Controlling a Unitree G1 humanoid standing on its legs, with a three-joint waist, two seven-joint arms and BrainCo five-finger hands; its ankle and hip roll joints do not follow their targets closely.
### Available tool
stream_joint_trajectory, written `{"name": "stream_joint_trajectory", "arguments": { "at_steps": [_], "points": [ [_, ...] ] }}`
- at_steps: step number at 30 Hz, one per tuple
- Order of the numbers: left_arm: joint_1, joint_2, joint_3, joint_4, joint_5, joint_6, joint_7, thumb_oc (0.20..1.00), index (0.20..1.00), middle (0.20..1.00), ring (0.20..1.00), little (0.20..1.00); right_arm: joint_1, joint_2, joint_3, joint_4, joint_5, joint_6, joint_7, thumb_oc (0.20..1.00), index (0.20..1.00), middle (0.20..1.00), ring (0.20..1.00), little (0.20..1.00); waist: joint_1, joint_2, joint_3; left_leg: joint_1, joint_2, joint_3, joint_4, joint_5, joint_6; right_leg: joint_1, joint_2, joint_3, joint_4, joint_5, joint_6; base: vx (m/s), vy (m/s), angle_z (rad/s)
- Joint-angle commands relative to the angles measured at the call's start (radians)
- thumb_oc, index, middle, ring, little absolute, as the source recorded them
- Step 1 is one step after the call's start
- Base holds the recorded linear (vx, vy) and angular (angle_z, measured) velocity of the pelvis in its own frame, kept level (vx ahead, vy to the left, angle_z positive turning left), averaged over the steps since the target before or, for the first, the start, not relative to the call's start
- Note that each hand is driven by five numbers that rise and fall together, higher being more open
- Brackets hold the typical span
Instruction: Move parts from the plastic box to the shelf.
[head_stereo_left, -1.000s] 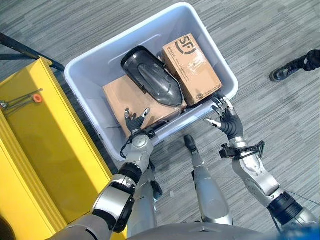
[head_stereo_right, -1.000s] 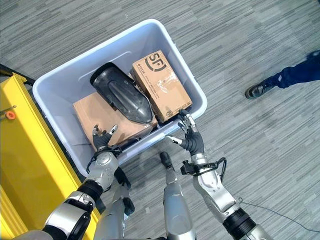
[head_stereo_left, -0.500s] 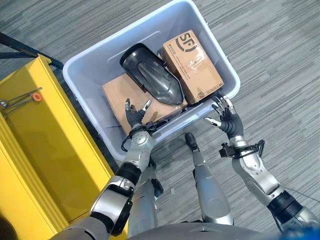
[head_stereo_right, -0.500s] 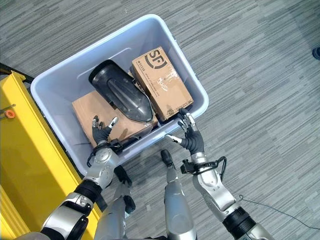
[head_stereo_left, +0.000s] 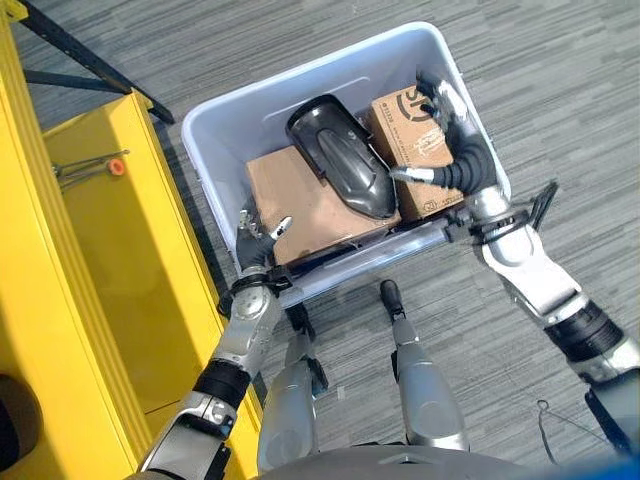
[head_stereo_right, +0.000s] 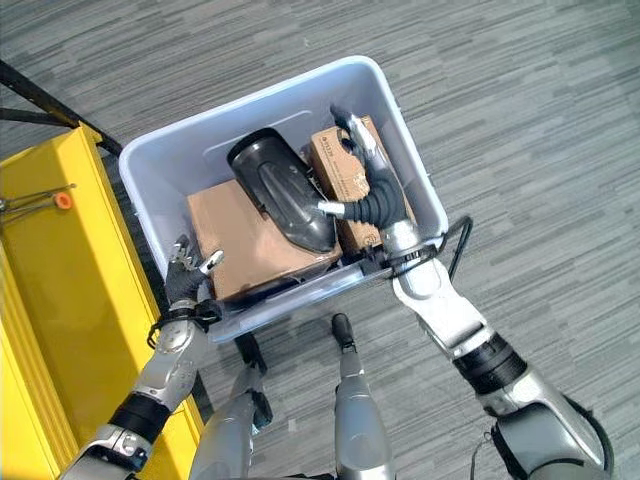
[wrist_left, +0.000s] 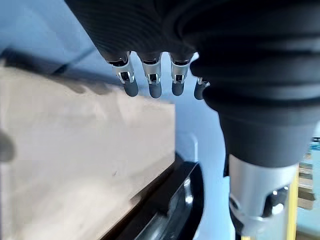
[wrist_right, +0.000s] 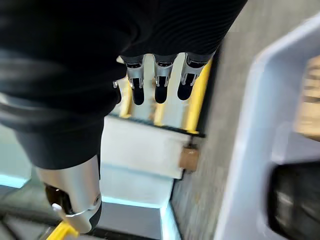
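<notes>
Over the plastic box (head_stereo_left: 228, 120), the right hand (head_stereo_left: 455, 150) had come in from the near rim a second earlier and now hung above the printed carton (head_stereo_left: 410, 135), fingers apart and holding nothing. By the near-left corner, the left hand (head_stereo_left: 256, 243) hovered with fingers spread beside the flat brown carton (head_stereo_left: 300, 195). All parts, the black part (head_stereo_left: 345, 165) included, lay in the box; a grasp looked imminent.

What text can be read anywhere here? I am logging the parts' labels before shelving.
Smaller brown cardboard box: dark logo and fine print on its top, partly under the right hand, too small to read.
Larger plain brown cardboard box, black plastic shell, pale blue plastic box, yellow metal shelf: no print seen.
</notes>
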Motion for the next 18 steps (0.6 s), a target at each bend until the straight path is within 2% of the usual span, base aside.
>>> {"name": "stream_joint_trajectory", "arguments": {
  "at_steps": [1, 4, 8, 12, 18],
  "points": [
    [-0.038, 0.016, 0.007, -0.020, 0.033, -0.046, -0.062, 1.000, 1.000, 1.000, 1.000, 1.000, -0.073, -0.010, 0.008, 0.061, -0.092, -0.008, 0.007, 1.000, 1.000, 1.000, 1.000, 1.000, 0.039, -0.043, -0.058, 0.188, 0.110, -0.037, 0.006, -0.070, -0.115, -0.066, -0.025, -0.038, 0.089, 0.070, 0.059, -0.02, -0.012, 0.06],
    [-0.026, 0.031, -0.013, -0.080, 0.011, -0.060, -0.113, 1.000, 1.000, 1.000, 1.000, 1.000, -0.281, -0.050, 0.114, 0.219, -0.208, 0.021, 0.000, 1.000, 1.000, 1.000, 1.000, 1.000, 0.064, -0.056, -0.045, 0.165, 0.110, -0.059, 0.006, -0.064, -0.113, -0.078, -0.023, -0.051, 0.107, 0.062, 0.052, -0.04, -0.008, 0.07],
    [-0.016, 0.046, -0.034, -0.140, 0.002, -0.069, -0.142, 1.000, 1.000, 1.000, 1.000, 1.000, -0.417, -0.068, 0.188, 0.353, -0.264, 0.038, -0.008, 1.000, 1.000, 1.000, 1.000, 1.000, 0.086, -0.061, -0.027, 0.146, 0.106, -0.079, 0.006, -0.063, -0.109, -0.086, -0.025, -0.064, 0.121, 0.054, 0.048, -0.03, -0.008, 0.14],
    [-0.017, 0.066, -0.049, -0.177, 0.037, -0.065, -0.149, 1.000, 1.000, 1.000, 1.000, 1.000, -0.538, -0.066, 0.267, 0.481, -0.306, 0.050, -0.012, 1.000, 1.000, 1.000, 1.000, 1.000, 0.102, -0.060, -0.002, 0.126, 0.101, -0.097, 0.006, -0.061, -0.104, -0.105, -0.028, -0.078, 0.146, 0.044, 0.044, -0.03, -0.001, 0.14],
    [-0.027, 0.076, -0.077, -0.248, 0.000, -0.080, -0.177, 1.000, 1.000, 1.000, 1.000, 1.000, -0.697, -0.085, 0.403, 0.726, -0.410, 0.071, -0.041, 1.000, 1.000, 1.000, 1.000, 1.000, 0.137, -0.046, 0.057, 0.061, 0.085, -0.131, 0.015, -0.055, -0.096, -0.169, -0.035, -0.100, 0.205, 0.025, 0.039, -0.04, 0.004, 0.13]
  ]
}}
